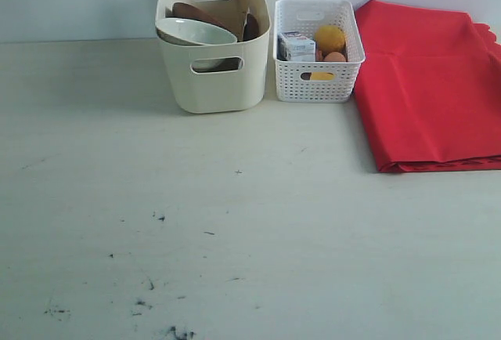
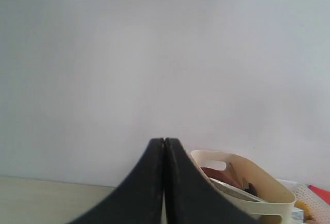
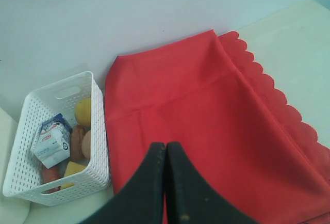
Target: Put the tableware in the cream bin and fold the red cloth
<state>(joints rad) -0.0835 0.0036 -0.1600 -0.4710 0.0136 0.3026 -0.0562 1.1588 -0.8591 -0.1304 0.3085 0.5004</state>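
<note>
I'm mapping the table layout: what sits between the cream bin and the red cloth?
The white lattice basket stands between the cream bin and the red cloth, as the exterior view shows.

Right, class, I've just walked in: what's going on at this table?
Nothing is being handled: the left gripper and right gripper are both shut and empty. The pale bowl and brown plate sit in the cream bin. The white basket stands beside it, and the red cloth lies flat, apparently folded over.

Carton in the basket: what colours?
The carton is white and blue; clearest in the right wrist view.
</note>
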